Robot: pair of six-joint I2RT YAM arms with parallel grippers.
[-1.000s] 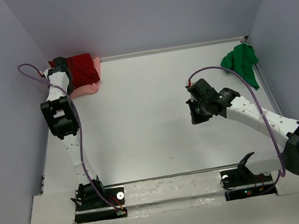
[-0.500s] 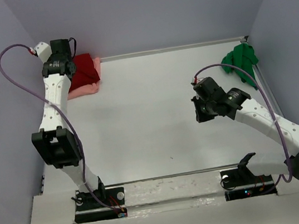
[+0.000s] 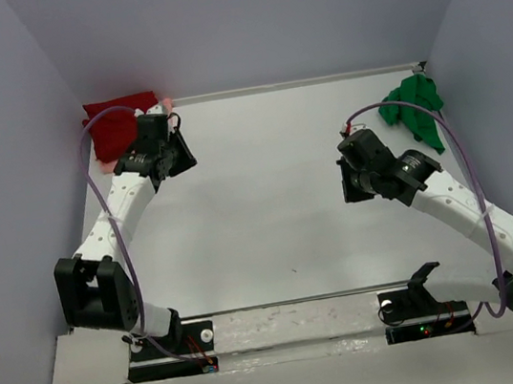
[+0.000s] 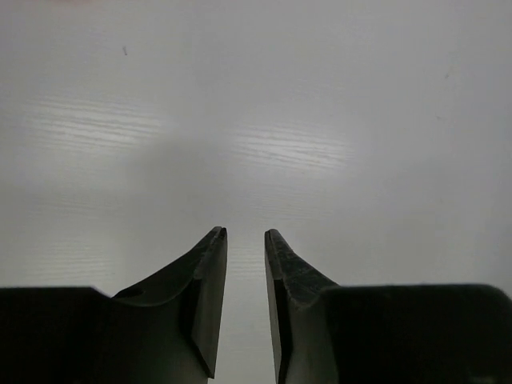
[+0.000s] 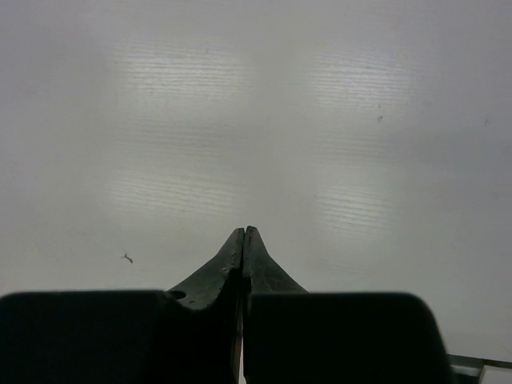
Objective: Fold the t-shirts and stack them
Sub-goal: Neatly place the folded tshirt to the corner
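Red t-shirt (image 3: 112,129) partly hidden behind left arm (image 3: 132,196).

Two slim robot arms, seen from above. The left arm (image 3: 115,213), at the left of the frame, and the right arm (image 3: 461,205), at the right, are built alike: smooth white tube-like links joined by chunky black joint housings. A thin purple cable (image 3: 89,178) loops along the left arm, and a matching purple cable (image 3: 450,129) follows the right. Each stands on a black base plate (image 3: 168,345) at the bottom edge. The wrist views show matte black jaws tapering to narrow tips.
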